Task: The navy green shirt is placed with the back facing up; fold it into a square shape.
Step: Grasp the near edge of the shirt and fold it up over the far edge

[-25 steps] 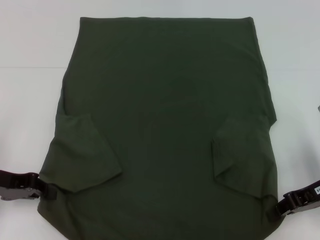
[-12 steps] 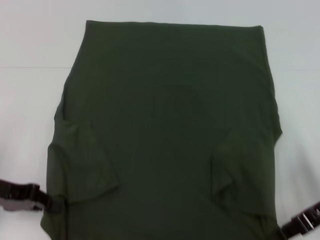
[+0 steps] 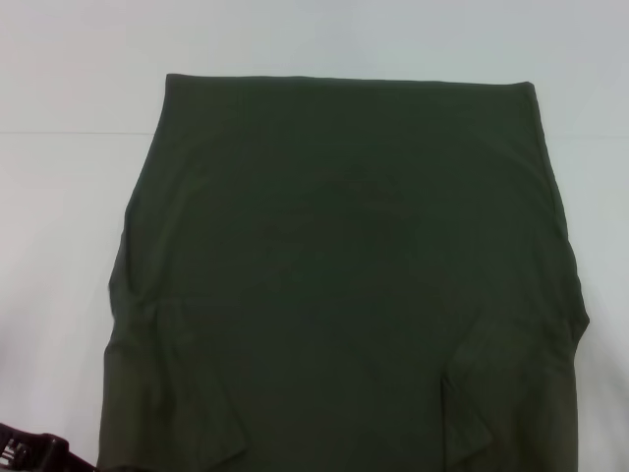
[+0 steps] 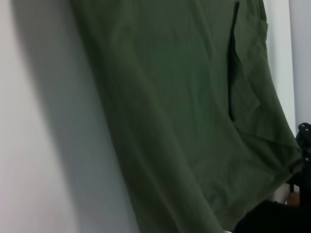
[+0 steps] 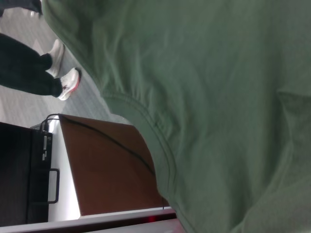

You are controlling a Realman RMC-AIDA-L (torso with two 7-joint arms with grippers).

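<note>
Beside left gripper (image 3: 29, 454), navy green shirt (image 3: 344, 265)

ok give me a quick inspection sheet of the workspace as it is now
surface: white table, bare around the cloth
job's things: navy green shirt plain side up, both sleeves folded inward, near edge out of the head view
clutter: nothing seen
grippers: left gripper at the shirt's near left corner; right gripper at its near right corner
cables: a black cable over the brown box
surroundings: brown box, black cabinet, a person's legs and white shoes on the floor
</note>
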